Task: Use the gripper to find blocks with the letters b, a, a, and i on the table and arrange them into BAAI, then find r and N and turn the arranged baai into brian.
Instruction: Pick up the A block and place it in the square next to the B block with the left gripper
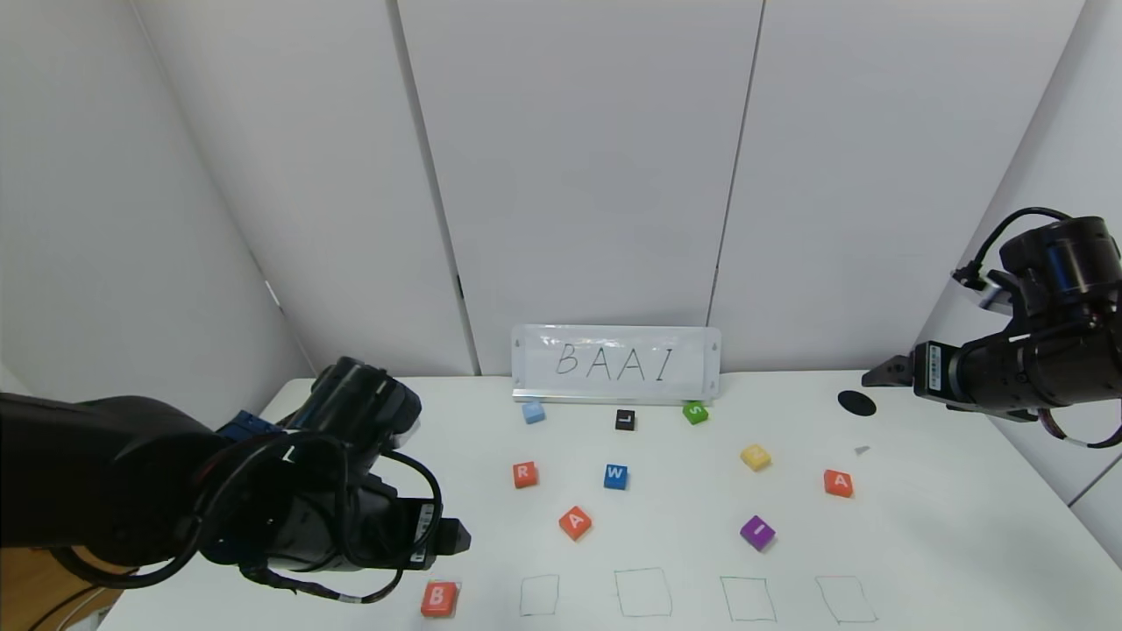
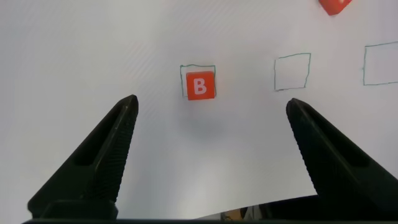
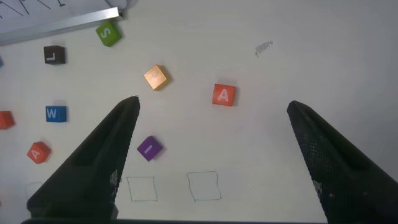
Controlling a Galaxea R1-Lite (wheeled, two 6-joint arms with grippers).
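B block [image 1: 439,599] in leftmost green square [image 2: 198,81], near front table edge; A blocks [image 1: 575,522], I [image 1: 757,532], R [image 1: 524,474] scattered farther; left gripper [image 2: 208,134] above B, fingers apart, empty; right gripper [image 3: 211,149] raised far right, fingers apart.

White table [image 1: 947,543] carrying lettered blocks [image 1: 575,522]
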